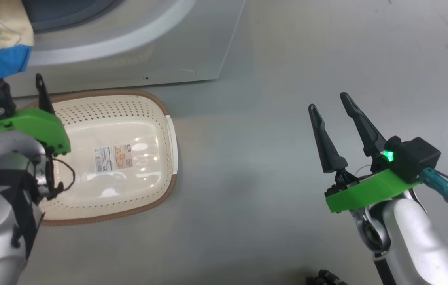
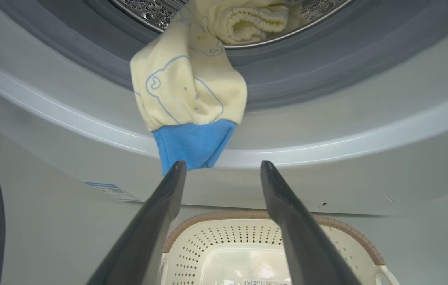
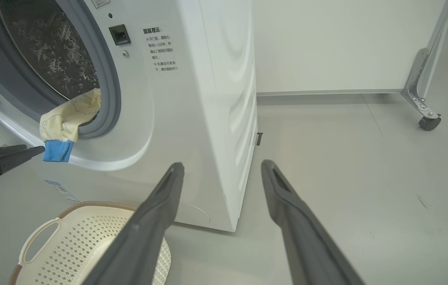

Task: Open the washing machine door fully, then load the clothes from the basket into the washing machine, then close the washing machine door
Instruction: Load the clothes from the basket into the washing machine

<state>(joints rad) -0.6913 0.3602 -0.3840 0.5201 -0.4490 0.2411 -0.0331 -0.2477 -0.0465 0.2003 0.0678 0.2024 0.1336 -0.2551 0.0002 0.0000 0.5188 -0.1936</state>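
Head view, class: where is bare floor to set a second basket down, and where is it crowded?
Free: grey floor between the cream perforated plastic basket and the right gripper, and right of the white washing machine. Crowded: at the grey gasket, where a cream-and-blue garment hangs out above the left gripper.

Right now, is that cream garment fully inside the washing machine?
No, half out. The garment drapes over the grey gasket, its blue end hanging down the front of the washing machine.
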